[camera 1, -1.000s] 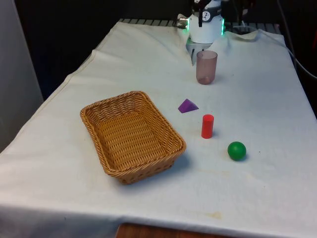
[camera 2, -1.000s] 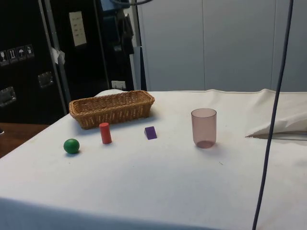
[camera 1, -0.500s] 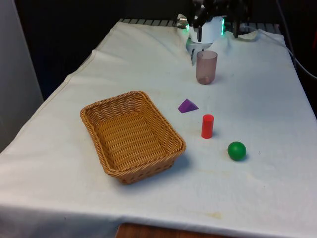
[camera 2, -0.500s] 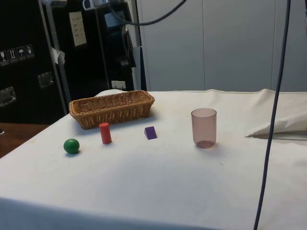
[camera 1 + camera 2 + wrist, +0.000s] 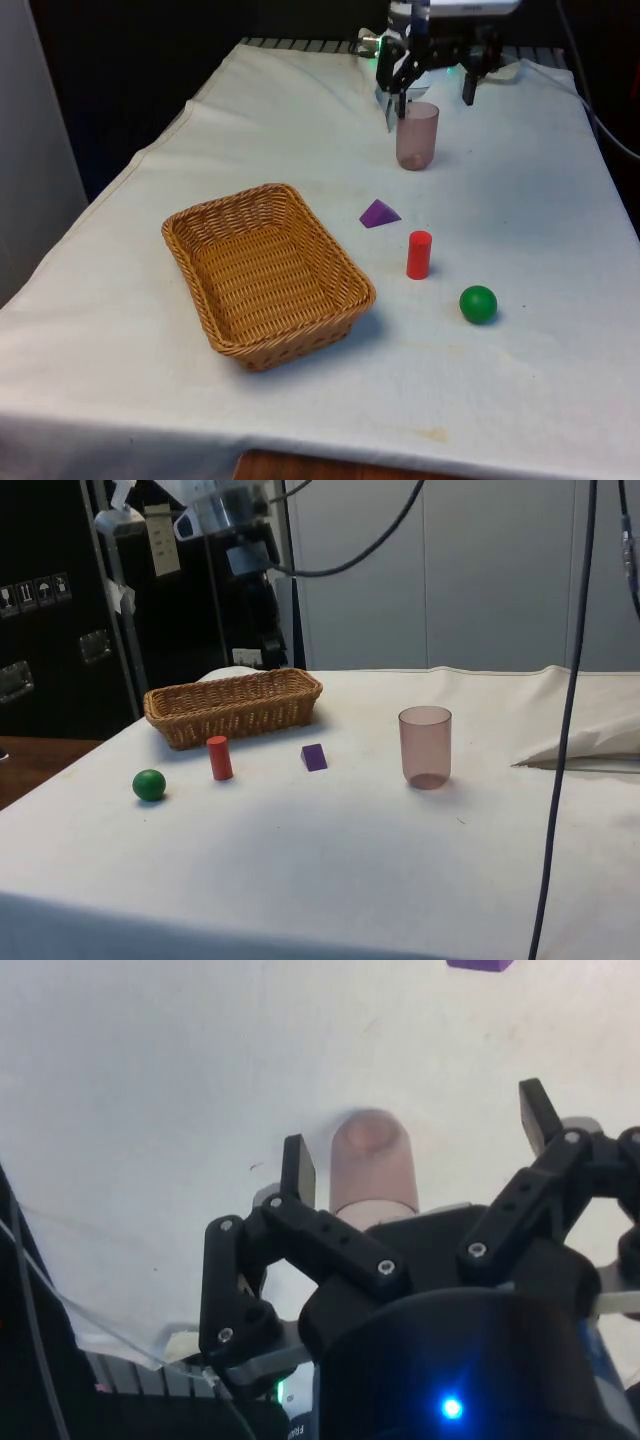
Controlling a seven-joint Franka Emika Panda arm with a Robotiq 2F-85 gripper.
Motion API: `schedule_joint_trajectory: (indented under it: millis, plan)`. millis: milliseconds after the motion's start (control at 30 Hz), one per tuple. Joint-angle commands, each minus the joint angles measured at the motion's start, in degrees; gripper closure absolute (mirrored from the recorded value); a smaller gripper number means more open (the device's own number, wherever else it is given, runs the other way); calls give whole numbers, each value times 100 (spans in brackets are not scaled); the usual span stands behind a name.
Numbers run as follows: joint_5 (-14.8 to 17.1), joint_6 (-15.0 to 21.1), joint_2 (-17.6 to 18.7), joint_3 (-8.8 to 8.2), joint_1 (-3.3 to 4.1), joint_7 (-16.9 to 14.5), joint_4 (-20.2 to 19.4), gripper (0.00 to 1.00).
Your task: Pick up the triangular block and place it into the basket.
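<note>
The purple triangular block (image 5: 379, 213) (image 5: 314, 757) lies flat on the white cloth, just off the wicker basket's (image 5: 300, 345) (image 5: 230, 708) far corner on the front view's right. My black gripper (image 5: 435, 88) (image 5: 420, 1140) hangs open and empty in the air near the block, well in front of the pink cup (image 5: 417, 135) at the table's far end. The cup (image 5: 372, 1165) shows between its fingers in the wrist view, with the block's edge (image 5: 480, 964) beyond. From the side, the gripper (image 5: 250, 565) is high above the table.
A red cylinder (image 5: 419, 254) (image 5: 219, 758) stands upright near the block, and a green ball (image 5: 478, 304) (image 5: 149, 785) rests further toward the front view's right. The translucent cup (image 5: 425, 746) stands upright. Cables hang at the side view's right.
The gripper has come almost straight down to a spot still high above the table, near the block. The block, basket, cylinder, ball and cup have stayed put.
</note>
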Motion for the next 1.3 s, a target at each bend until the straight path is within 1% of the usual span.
schedule_joint_trajectory:
  millis: [0,100,133,167,267,400,433,467,667,733,767,800,1000,1033,1067,1267]
  plan:
    - [-11,97,29,6,0,-63,-34,0]
    - [-11,183,143,6,0,-252,-63,0]
    - [0,97,109,0,0,-195,-34,0]
    - [-11,201,166,6,0,-298,-63,0]
    - [-17,275,281,6,6,-476,-74,0]
    - [-23,338,378,-6,-6,-676,-74,0]
    - [0,258,372,-6,0,-630,-46,0]
    - [-23,355,401,-6,-6,-722,-74,0]
    - [-29,407,550,-23,-6,-1054,-74,0]
    - [-34,424,584,-29,-6,-1152,-74,0]
    - [0,344,579,-29,-6,-1123,-46,0]
    - [-34,435,613,-34,-11,-1243,-80,0]
    - [-46,458,676,-46,-6,-1513,-92,0]
    - [0,378,676,-46,-11,-1507,-63,0]
    - [-52,464,682,-52,-6,-1558,-97,0]
    - [-86,470,728,-57,-6,-1902,-126,0]
